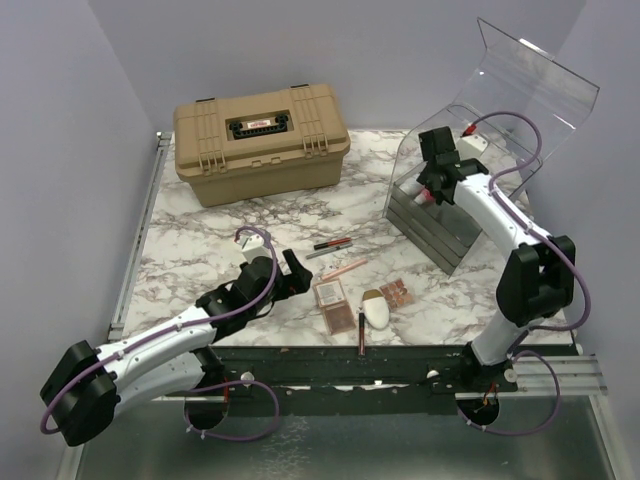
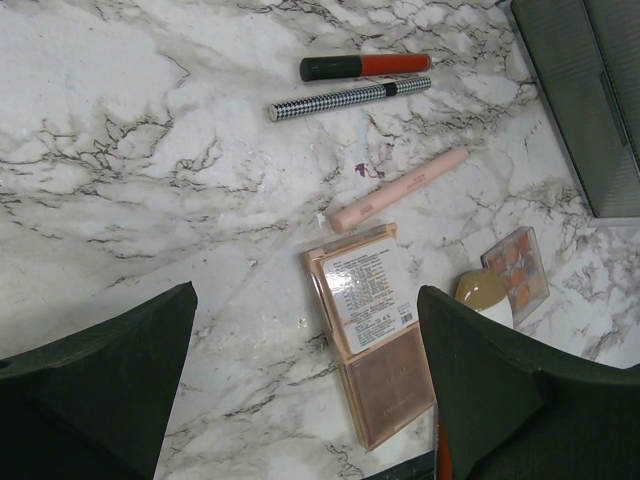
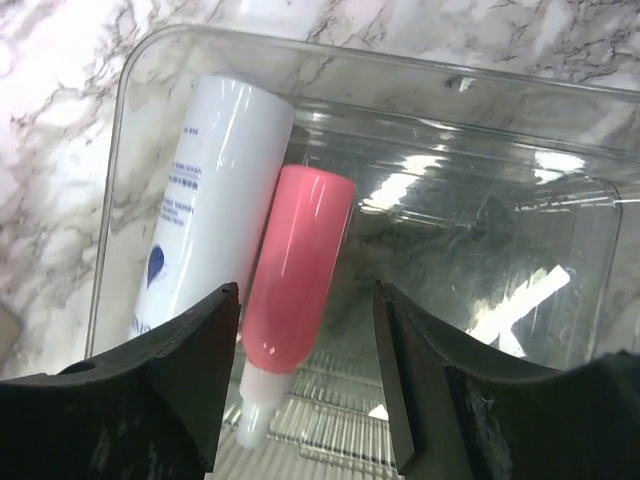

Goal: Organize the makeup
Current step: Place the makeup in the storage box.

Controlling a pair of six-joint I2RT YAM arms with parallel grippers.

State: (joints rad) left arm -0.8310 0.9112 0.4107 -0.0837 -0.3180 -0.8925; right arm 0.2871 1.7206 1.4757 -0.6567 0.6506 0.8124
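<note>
In the right wrist view a white tube [image 3: 215, 200] and a pink tube [image 3: 297, 270] lie side by side in the clear bin's top tray [image 3: 560, 200]. My right gripper [image 3: 307, 292] hangs open over the pink tube, which lies by the left finger with a gap on its right. Down on the table lie a red-black pencil [image 2: 365, 66], a chequered pencil [image 2: 350, 98], a pink stick [image 2: 400, 188], a square palette [image 2: 375, 335], a small palette [image 2: 520, 268] and a white oval piece [image 2: 483, 295]. My left gripper [image 2: 305, 380] is open and empty, low beside the square palette.
A large tan hard case [image 1: 260, 140] stands at the back left. The clear bin with grey drawers [image 1: 445, 220] stands at the right, its lid [image 1: 530, 90] tipped up. A thin red pencil [image 1: 361, 335] lies near the table's front edge.
</note>
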